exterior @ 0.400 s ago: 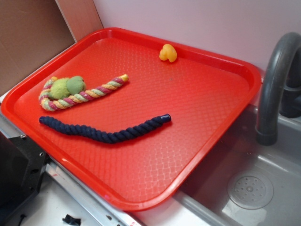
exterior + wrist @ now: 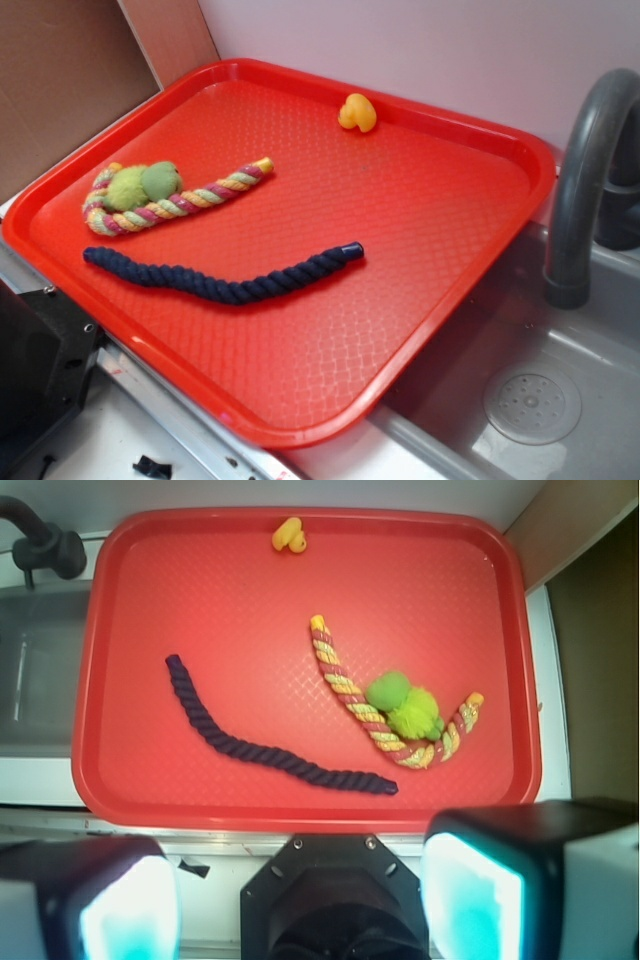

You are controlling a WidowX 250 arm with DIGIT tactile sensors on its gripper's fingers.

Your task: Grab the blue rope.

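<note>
Currently parted and empty, gripper [image 2: 300,905] high above red plastic tray [image 2: 120,780]. Ahead and below, long navy twisted cotton rope [image 2: 262,748], long axis running diagonally crosswise.

The blue rope [image 2: 225,281] [image 2: 268,738], a thick, dark navy twisted cord, is lying flat in a shallow curve across the red tray [image 2: 430,215] [image 2: 200,590]. Its smooth capped end is pointing toward the tray's sink-side edge, while the other end is resting near the robot-side rim, untouched.
</note>
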